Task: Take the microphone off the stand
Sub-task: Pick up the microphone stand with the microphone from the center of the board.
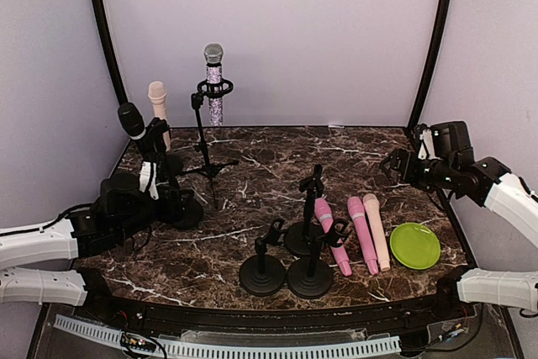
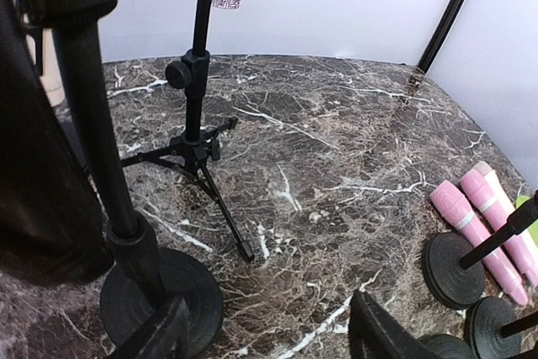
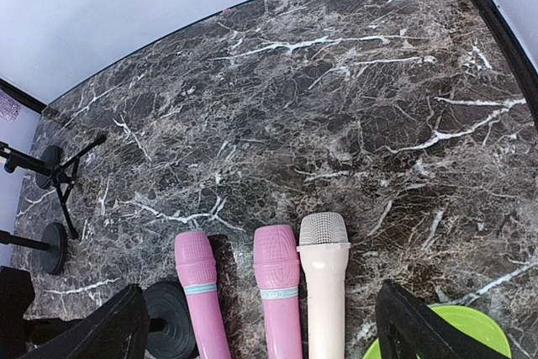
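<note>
A black microphone (image 1: 130,118) sits tilted in the clip of a black round-based stand (image 1: 180,208) at the left of the marble table. My left gripper (image 1: 164,187) is low beside that stand's pole. In the left wrist view the pole (image 2: 94,132) and base (image 2: 181,287) lie just left of my left finger, and the open left gripper (image 2: 269,308) has only bare table between its fingers. My right gripper (image 1: 395,164) hangs open at the right. In the right wrist view the right gripper (image 3: 262,292) hovers over microphones lying flat.
A glitter microphone (image 1: 213,73) stands on a tripod stand (image 1: 206,157) at the back, with a beige microphone (image 1: 157,100) to its left. Three empty round-based stands (image 1: 286,271) cluster at the front. Two pink microphones (image 1: 334,237) and a cream microphone (image 1: 377,229) lie beside a green plate (image 1: 414,245).
</note>
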Controlling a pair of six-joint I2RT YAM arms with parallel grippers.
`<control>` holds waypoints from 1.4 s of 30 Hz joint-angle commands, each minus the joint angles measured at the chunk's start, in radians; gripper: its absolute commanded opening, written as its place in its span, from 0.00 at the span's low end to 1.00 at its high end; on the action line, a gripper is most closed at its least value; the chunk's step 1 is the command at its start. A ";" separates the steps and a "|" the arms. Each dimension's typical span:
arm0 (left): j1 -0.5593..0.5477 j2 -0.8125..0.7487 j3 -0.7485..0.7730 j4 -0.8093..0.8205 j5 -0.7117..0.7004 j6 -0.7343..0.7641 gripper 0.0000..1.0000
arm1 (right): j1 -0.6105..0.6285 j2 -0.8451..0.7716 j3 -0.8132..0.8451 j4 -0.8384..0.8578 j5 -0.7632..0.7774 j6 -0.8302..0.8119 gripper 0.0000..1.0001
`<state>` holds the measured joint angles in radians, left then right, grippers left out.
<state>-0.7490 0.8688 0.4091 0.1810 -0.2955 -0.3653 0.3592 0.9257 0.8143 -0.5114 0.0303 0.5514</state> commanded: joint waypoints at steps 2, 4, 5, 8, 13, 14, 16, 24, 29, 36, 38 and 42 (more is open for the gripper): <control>0.006 -0.011 -0.038 -0.015 0.015 -0.045 0.61 | -0.006 -0.001 -0.004 0.039 0.002 -0.002 0.95; 0.006 -0.023 -0.067 0.000 0.022 -0.091 0.59 | -0.006 0.001 -0.004 0.047 -0.002 0.001 0.95; 0.006 -0.030 -0.080 0.010 0.023 -0.109 0.59 | -0.006 0.001 -0.004 0.050 -0.007 0.002 0.95; 0.005 -0.077 -0.119 0.009 -0.020 -0.139 0.59 | -0.006 -0.001 -0.004 0.052 -0.009 0.003 0.95; 0.005 -0.103 -0.121 -0.048 -0.087 -0.160 0.59 | -0.006 -0.005 -0.009 0.050 -0.009 0.000 0.95; 0.008 -0.096 -0.118 -0.052 -0.095 -0.161 0.59 | -0.006 -0.005 -0.010 0.051 -0.011 0.001 0.95; 0.025 -0.072 -0.109 -0.051 -0.108 -0.156 0.59 | -0.006 -0.006 -0.012 0.054 -0.018 0.004 0.95; 0.103 -0.045 -0.172 0.175 -0.049 -0.070 0.64 | -0.006 -0.036 -0.010 0.038 -0.014 0.006 0.95; 0.154 -0.024 -0.189 0.291 0.026 0.065 0.67 | -0.006 -0.035 -0.012 0.032 -0.018 0.005 0.95; 0.206 0.025 -0.204 0.393 0.094 0.144 0.68 | -0.006 -0.038 -0.008 0.039 -0.018 0.007 0.95; 0.215 0.055 -0.208 0.434 0.118 0.165 0.68 | -0.006 -0.033 -0.006 0.041 -0.023 0.008 0.95; 0.226 0.117 -0.207 0.501 0.121 0.204 0.67 | -0.006 -0.028 -0.004 0.042 -0.026 0.010 0.95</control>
<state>-0.5358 0.9451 0.2161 0.5602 -0.2108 -0.2333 0.3592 0.8993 0.8108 -0.5011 0.0147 0.5564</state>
